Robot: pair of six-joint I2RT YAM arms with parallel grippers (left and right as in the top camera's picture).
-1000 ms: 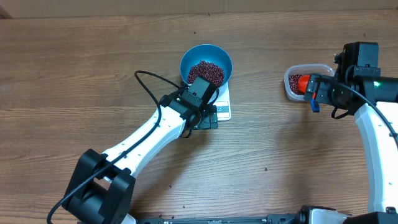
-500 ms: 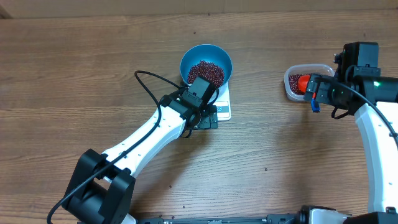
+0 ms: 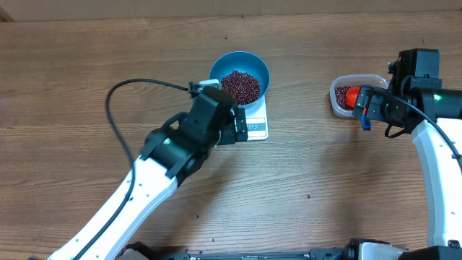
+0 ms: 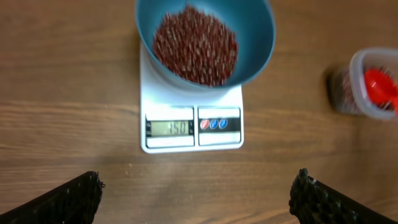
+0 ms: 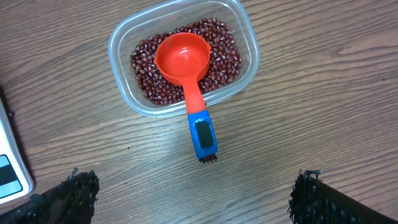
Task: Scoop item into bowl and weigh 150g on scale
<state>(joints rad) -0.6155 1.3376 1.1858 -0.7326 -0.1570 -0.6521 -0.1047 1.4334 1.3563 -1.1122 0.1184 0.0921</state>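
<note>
Overhead, the sky-blue bowl [image 3: 240, 61] of maroon beans [image 3: 240, 85] is sitting on the white scale [image 3: 258, 128]. In the left wrist view, the left claw [image 4: 198, 198] is gaping wide and empty, near the scale. In the right wrist view, the right claw [image 5: 189, 199] is hanging wide open and empty, near the clear bean container [image 5: 249, 46] holding the orange-red scoop [image 5: 182, 59].

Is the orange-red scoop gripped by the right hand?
No, the scoop lies in the clear container on the beans, while the open right hand hangs above it, holding nothing.
</note>
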